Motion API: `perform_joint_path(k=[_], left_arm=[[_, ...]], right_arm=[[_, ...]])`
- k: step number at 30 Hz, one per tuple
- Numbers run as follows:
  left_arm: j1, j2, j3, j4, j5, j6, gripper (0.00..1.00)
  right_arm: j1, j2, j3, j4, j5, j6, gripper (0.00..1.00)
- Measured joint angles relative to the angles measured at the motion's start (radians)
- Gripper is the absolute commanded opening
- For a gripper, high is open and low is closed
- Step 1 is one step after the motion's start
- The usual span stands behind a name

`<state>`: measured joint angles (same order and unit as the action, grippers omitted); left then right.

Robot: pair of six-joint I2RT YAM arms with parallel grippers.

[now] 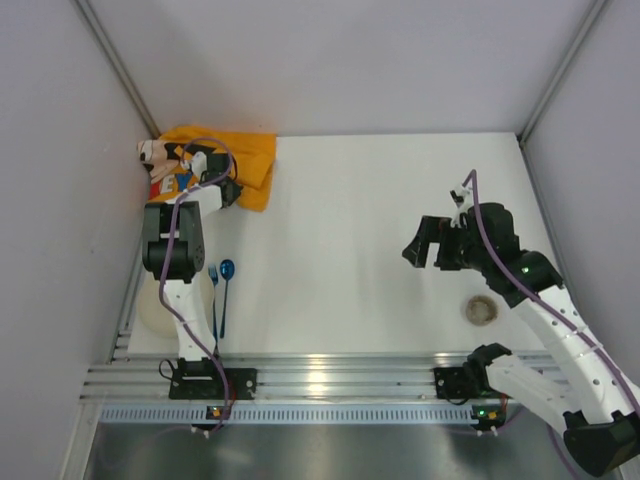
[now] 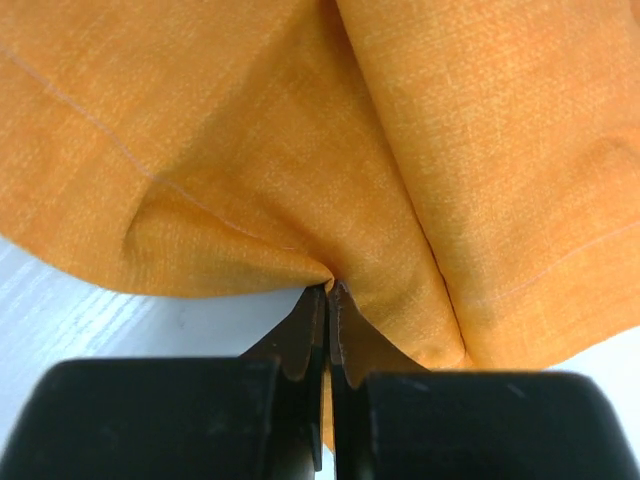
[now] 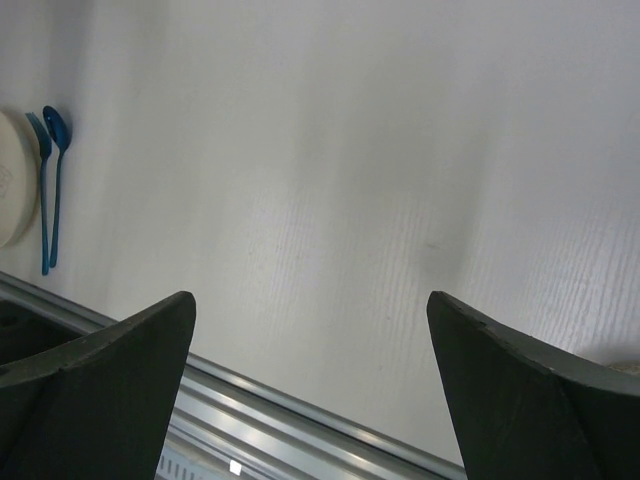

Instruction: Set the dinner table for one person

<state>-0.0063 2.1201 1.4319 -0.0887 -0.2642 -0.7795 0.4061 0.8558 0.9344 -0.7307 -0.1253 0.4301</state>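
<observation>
The white dinner table (image 1: 360, 240) carries a crumpled orange Mickey Mouse cloth mat (image 1: 225, 160) at its far left corner. My left gripper (image 1: 228, 192) is shut on a fold at the mat's near edge; in the left wrist view the fingertips (image 2: 328, 292) pinch the orange cloth (image 2: 300, 150). A blue fork (image 1: 214, 290) and blue spoon (image 1: 226, 280) lie side by side at the left, next to a cream plate (image 1: 150, 310) partly hidden under the left arm. My right gripper (image 1: 428, 245) is open and empty above the table's right half.
A small round beige cup (image 1: 481, 311) sits on the table at the right, near the right arm. A silver aluminium rail (image 1: 330, 375) runs along the near edge. The fork, spoon (image 3: 55, 170) and plate (image 3: 12, 190) also show in the right wrist view.
</observation>
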Motion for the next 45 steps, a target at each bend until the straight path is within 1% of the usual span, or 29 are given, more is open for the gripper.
perform_joint_path(k=[5,8,10,13,15,16,17,18,19,20,21,23,26,29,32,37,42,45], left_arm=[[-0.002,0.006,0.014,0.003,0.090,0.008,0.00],[-0.023,0.046,0.087,-0.013,0.146,0.012,0.00],[-0.060,0.077,0.153,-0.027,0.165,0.015,0.00],[-0.164,0.120,0.266,-0.043,0.167,0.019,0.00],[-0.251,0.191,0.420,-0.056,0.174,0.016,0.00],[-0.302,0.254,0.541,-0.069,0.190,0.012,0.02],[-0.341,0.311,0.657,-0.075,0.213,0.009,0.14],[-0.381,0.375,0.783,-0.077,0.232,0.003,0.97],[-0.424,0.441,0.909,-0.071,0.257,-0.007,0.99],[-0.458,0.483,0.989,-0.044,0.277,-0.019,0.99],[-0.490,0.497,1.019,-0.019,0.290,-0.033,0.99],[-0.550,0.484,1.004,0.041,0.303,-0.050,0.99],[-0.598,0.412,0.891,0.103,0.296,-0.051,0.99],[-0.591,0.319,0.771,0.106,0.268,-0.001,0.99],[-0.555,0.217,0.659,0.088,0.237,0.071,0.99],[-0.521,0.071,0.477,0.087,0.223,0.149,0.99],[-0.566,-0.030,0.263,0.082,0.245,0.190,0.99],[-0.613,-0.048,0.156,0.074,0.249,0.203,0.99]], right_arm=[[0.000,0.012,0.011,0.000,0.025,-0.002,1.00],[0.000,0.017,0.011,-0.001,0.039,-0.004,1.00],[0.000,0.018,0.011,-0.001,0.050,-0.005,1.00],[0.000,0.017,0.011,-0.001,0.061,-0.010,1.00],[0.000,0.016,0.011,-0.001,0.065,-0.010,1.00],[0.000,0.015,0.011,-0.001,0.068,-0.009,1.00],[0.000,0.014,0.011,-0.002,0.070,-0.009,1.00],[0.000,0.014,0.011,-0.002,0.072,-0.010,1.00],[0.000,0.014,0.011,-0.002,0.073,-0.010,1.00],[0.000,0.014,0.012,-0.003,0.073,-0.009,1.00],[0.000,0.014,0.014,-0.005,0.073,-0.009,1.00],[0.000,0.017,0.024,-0.017,0.073,-0.008,1.00],[0.000,0.023,0.040,-0.027,0.072,-0.008,1.00],[0.000,0.025,0.043,-0.033,0.072,-0.007,1.00],[0.000,0.031,0.044,-0.039,0.073,-0.007,1.00],[0.000,0.071,0.044,-0.040,0.070,0.002,1.00],[0.000,0.091,0.044,-0.041,0.065,0.012,1.00],[0.000,0.074,0.044,-0.044,0.071,0.019,1.00]])
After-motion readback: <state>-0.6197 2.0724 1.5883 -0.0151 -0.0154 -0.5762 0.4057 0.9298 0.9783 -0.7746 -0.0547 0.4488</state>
